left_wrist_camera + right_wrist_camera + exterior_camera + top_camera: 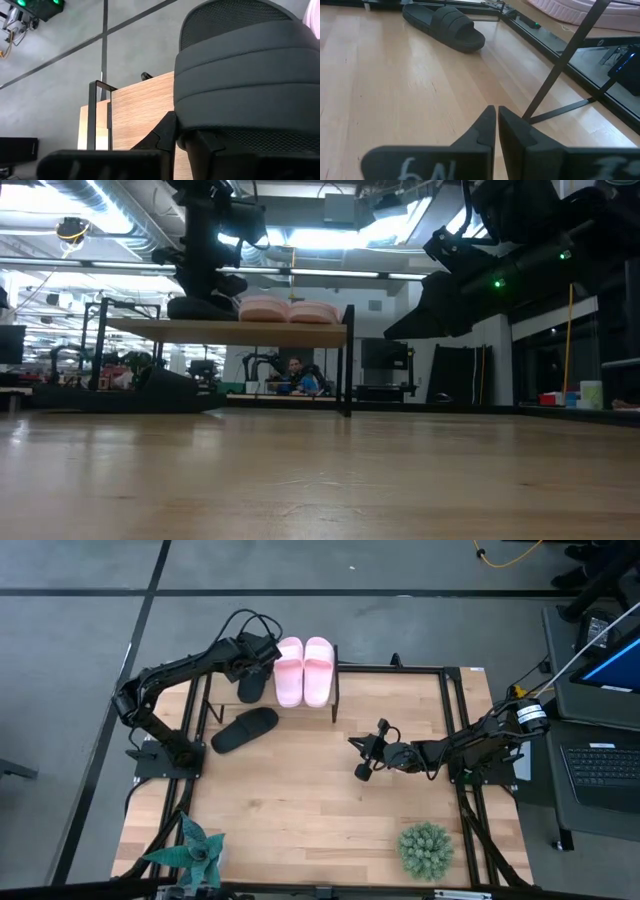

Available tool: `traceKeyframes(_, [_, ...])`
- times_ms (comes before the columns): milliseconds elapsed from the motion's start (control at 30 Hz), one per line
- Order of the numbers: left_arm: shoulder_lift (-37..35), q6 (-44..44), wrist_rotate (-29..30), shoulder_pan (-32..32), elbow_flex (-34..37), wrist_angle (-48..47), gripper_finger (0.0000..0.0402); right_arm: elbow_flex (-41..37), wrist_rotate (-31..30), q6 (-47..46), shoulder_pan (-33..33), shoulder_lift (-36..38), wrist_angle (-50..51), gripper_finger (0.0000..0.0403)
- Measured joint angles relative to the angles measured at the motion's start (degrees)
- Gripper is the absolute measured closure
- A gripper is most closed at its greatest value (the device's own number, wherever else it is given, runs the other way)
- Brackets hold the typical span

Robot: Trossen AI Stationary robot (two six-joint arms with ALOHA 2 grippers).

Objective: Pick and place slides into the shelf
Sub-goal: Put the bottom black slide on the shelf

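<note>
The shelf (215,690) stands at the table's far edge, and both pink slides (304,671) lie side by side on its plank (140,328). One black slide (249,688) lies on the plank left of them, with my left gripper (262,652) above its far end, shut on it. The other black slide (245,728) lies flat on the table in front of the shelf, and shows in the right wrist view (445,25). My right gripper (362,756) hovers shut over the table's middle right, touching nothing. My left gripper holds the black slide at its far end, by the ribbed strap (240,95), coming from above and the left. The fingers (205,142) close on the slide's edge below the strap; the slide hides the exact spot. Its sole rests on the plank (200,307).
Two potted plants stand at the table's near edge, a spiky one (190,850) on the left and a round one (425,850) on the right. A thin black shelf leg (565,65) stands close ahead of my right gripper. A person (296,370) sits far behind the table.
</note>
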State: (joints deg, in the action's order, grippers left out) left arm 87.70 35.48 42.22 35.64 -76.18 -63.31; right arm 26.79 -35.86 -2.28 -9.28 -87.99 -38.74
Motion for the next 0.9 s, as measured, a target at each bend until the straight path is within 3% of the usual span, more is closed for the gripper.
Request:
traceKeyframes(667, [0.0, -0.1, -4.0, 0.0, 0.0, 0.0, 0.0291, 0.0, 0.0, 0.0, 0.0, 0.0, 0.0, 0.0379])
traceKeyframes(900, [0.0, -0.7, -4.9, 0.0, 0.1, -0.7, 0.0280, 0.0, 0.0, 0.0, 0.0, 0.0, 0.0, 0.0379])
